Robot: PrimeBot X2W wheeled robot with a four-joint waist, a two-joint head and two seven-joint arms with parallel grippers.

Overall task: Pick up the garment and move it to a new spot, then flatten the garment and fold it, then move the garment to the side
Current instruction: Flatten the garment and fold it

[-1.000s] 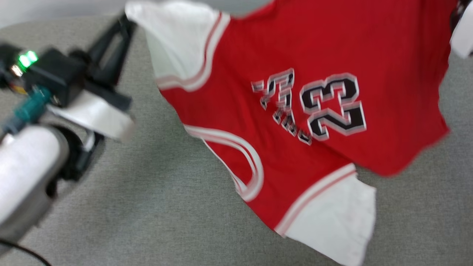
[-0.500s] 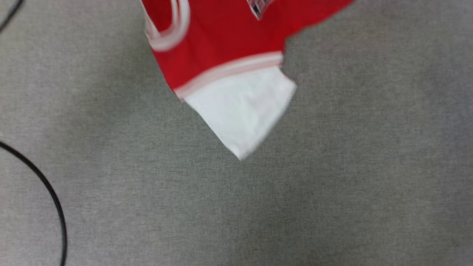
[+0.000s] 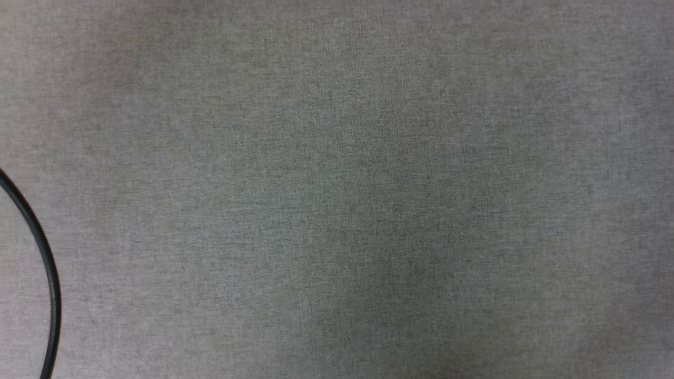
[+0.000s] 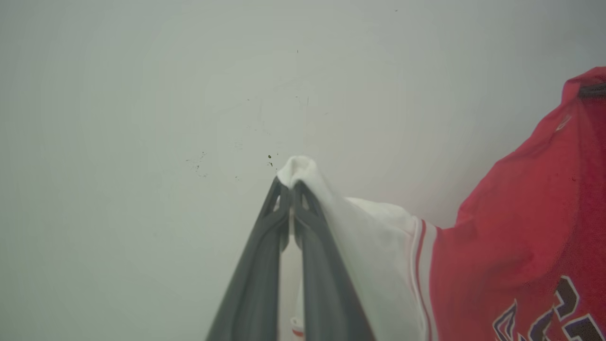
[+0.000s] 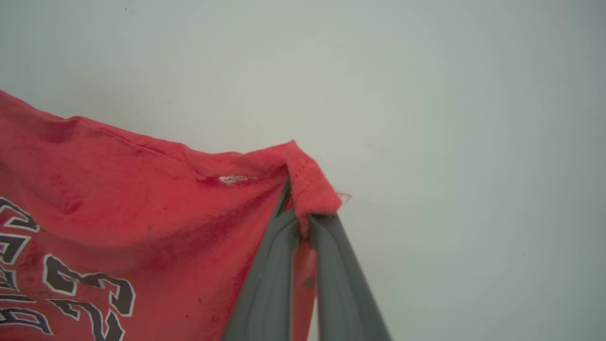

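1. Left end effector point(image 4: 289, 189) clamped on shirt point(image 4: 511, 227) at white sleeve tip; red body toward 4 o'clock.
2. Right end effector point(image 5: 303, 215) clamped on a red corner; print at 8 o'clock.
3. Head view: grey tabletop point(image 3: 337, 189), cable point(image 3: 51, 284) at 8 o'clock.

Left gripper point(image 4: 290, 189) and right gripper point(image 5: 303, 215), jaws clamped on the garment point(image 4: 521, 227), both seemingly raised.
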